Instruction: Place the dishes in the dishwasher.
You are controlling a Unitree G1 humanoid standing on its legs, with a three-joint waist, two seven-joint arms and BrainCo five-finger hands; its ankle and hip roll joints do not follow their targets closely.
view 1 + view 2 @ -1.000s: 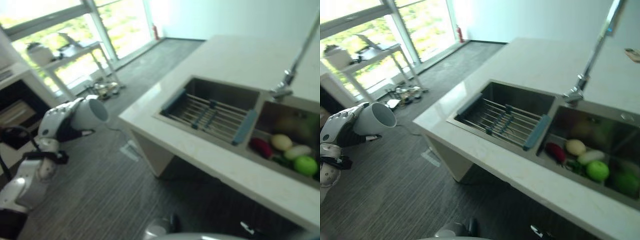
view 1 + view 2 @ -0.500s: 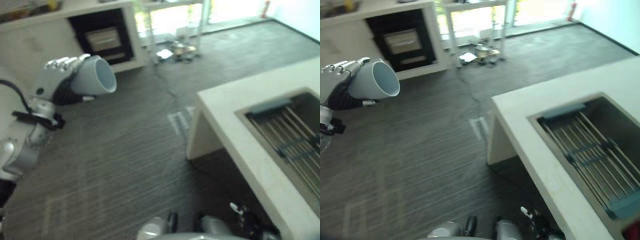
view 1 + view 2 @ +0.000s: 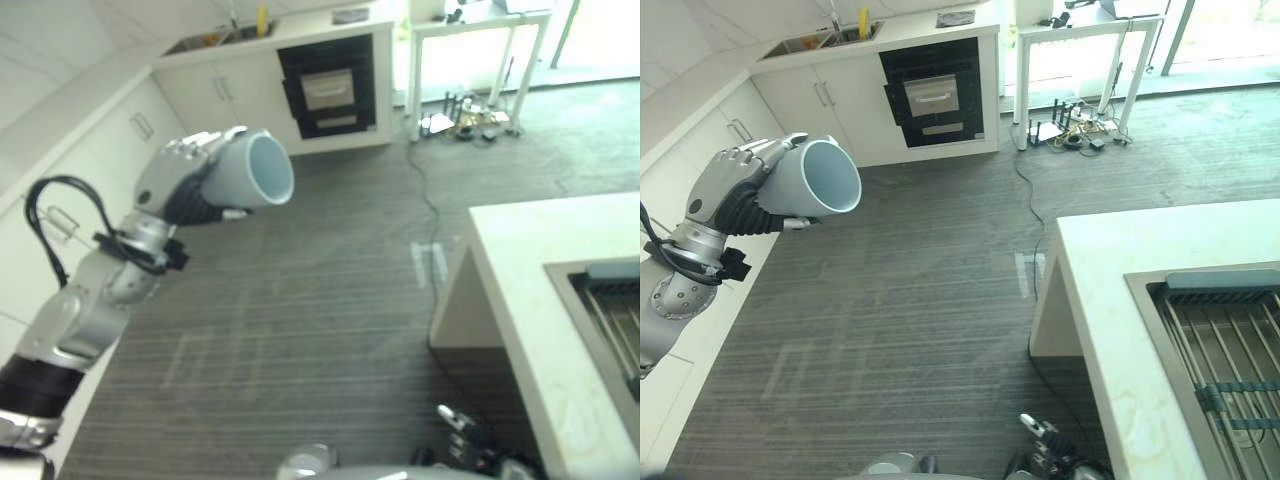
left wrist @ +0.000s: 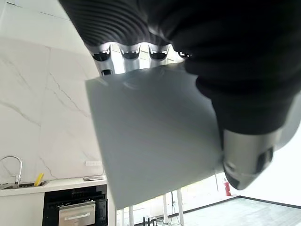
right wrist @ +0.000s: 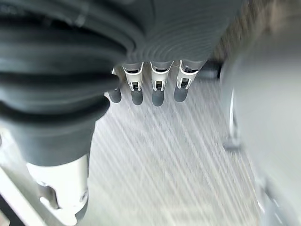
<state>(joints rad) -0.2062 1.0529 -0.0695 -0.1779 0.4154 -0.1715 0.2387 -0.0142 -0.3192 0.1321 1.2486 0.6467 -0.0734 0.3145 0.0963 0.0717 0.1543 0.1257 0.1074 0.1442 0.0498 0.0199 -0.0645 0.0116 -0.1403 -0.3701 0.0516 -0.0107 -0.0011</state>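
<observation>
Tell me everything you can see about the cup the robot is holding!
The cup is plain pale grey-blue, smooth, with no handle showing. It looks like plastic or ceramic. It lies tipped on its side in the air, its round open mouth facing the counter with the sink, and it looks empty inside. The left hand wraps its fingers over the top and its thumb underneath. Nothing else touches it.

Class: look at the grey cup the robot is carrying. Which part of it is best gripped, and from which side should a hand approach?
Grip the cup round its smooth side wall, near the closed base, coming from behind the base. It lies tilted with its open mouth facing away, has no visible handle, and the left hand already wraps it that way, leaving the rim free.
</observation>
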